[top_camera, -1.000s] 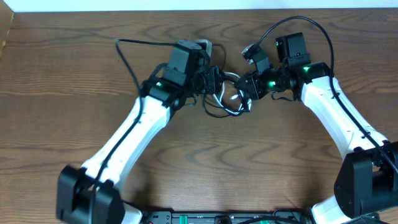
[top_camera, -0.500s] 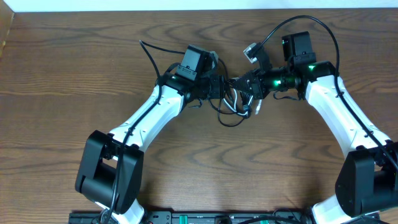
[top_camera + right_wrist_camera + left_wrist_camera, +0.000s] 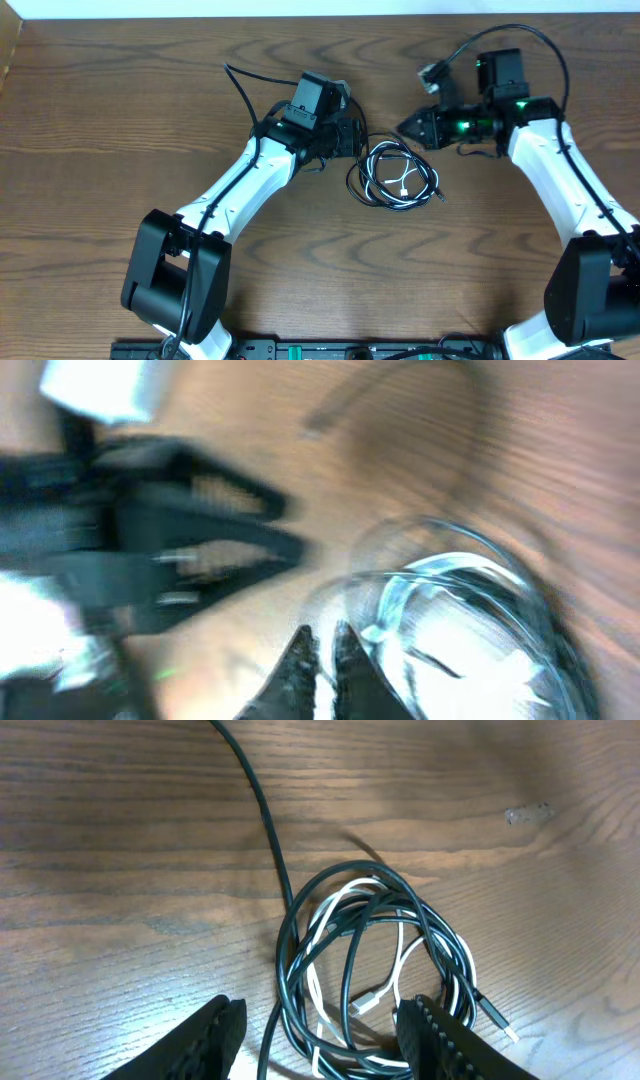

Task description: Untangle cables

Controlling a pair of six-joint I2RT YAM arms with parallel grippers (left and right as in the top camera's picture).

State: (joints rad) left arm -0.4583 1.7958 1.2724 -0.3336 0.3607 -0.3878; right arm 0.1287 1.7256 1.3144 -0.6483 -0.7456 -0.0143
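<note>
Now that the right gripper (image 3: 408, 127) has backed off, jaws pinched together on nothing, the cables (image 3: 393, 175) lie intertwined on the table (image 3: 120, 120) at the left gripper (image 3: 356, 140), its jaws spread unclamped well above the coil, so untangling remains undone.

Cables (image 3: 396, 176): released, now lying loose on counter (image 3: 300, 250). Right fingers (image 3: 412, 127): withdrawn rightward, clear of them.

A dark wood-grain worktop (image 3: 120, 100) carries one loose coil: thin black cable (image 3: 283, 935) intertwined with thin white cable (image 3: 403, 950).
</note>
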